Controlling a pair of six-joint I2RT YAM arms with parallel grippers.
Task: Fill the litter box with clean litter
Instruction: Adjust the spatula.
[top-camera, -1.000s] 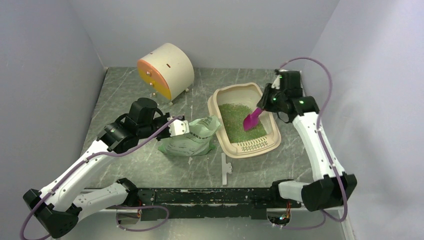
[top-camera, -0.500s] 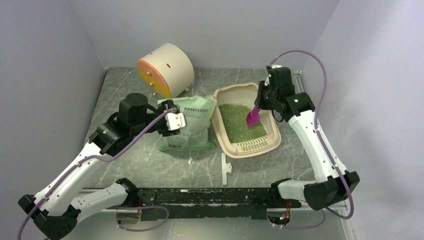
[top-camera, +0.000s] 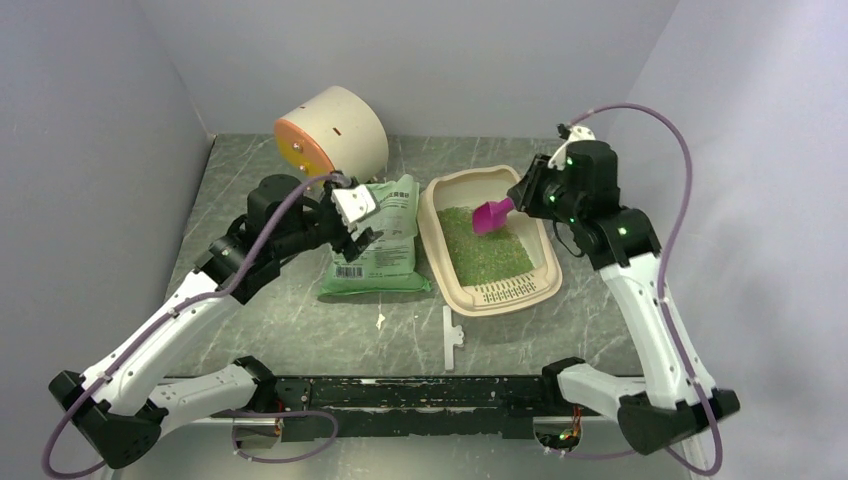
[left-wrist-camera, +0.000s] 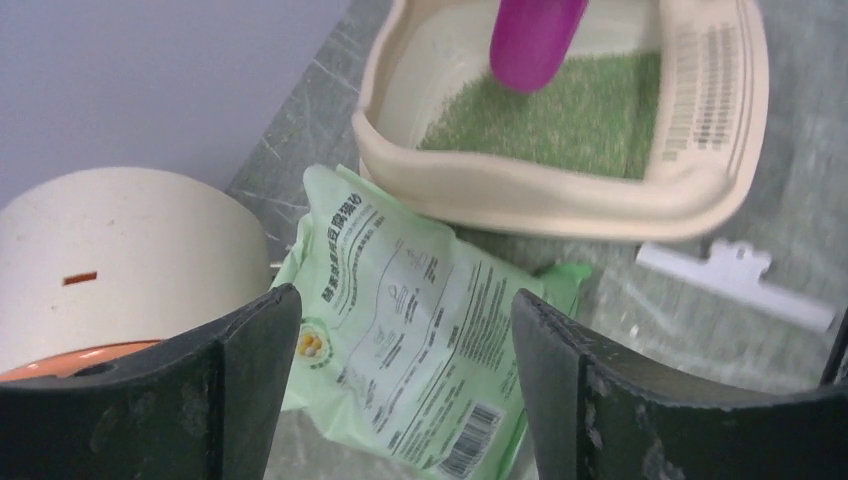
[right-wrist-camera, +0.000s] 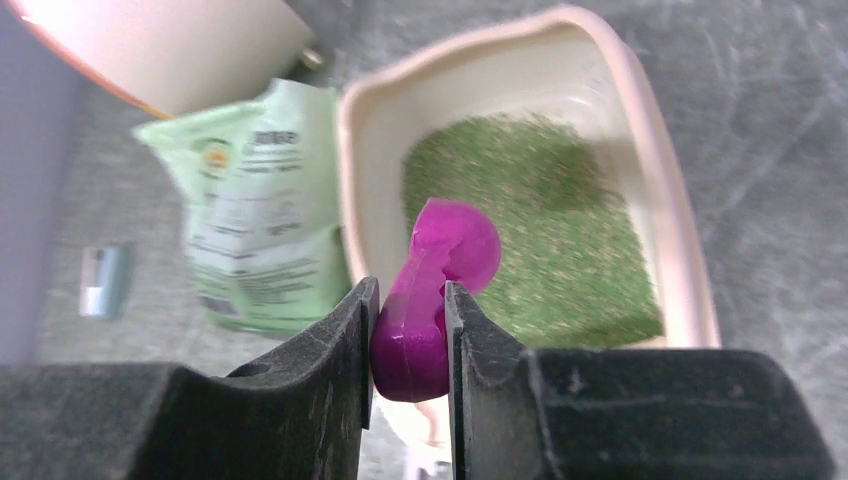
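My left claw (left-wrist-camera: 400, 300) is spread wide and empty above the bag (top-camera: 380, 250), which lies flat mid-desk (top-camera: 280, 320); my right claw (right-wrist-camera: 410, 290) pinches the handle of the scoop (top-camera: 490, 215), whose bowl hangs over the litter box (top-camera: 432, 215); the litter box sits toward the desk's right edge, just beside the bag, with its grille ledge at the near end; green litter (top-camera: 485, 250) covers most of its floor, the far end bare; a cabinet (top-camera: 335, 140) stands toward the far left corner.

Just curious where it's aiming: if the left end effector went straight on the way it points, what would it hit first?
Probably the right arm or the scoop it holds; it lies beyond the light-green printed plastic bag, nearly level with the open left end effector, though the gap to it is unclear.
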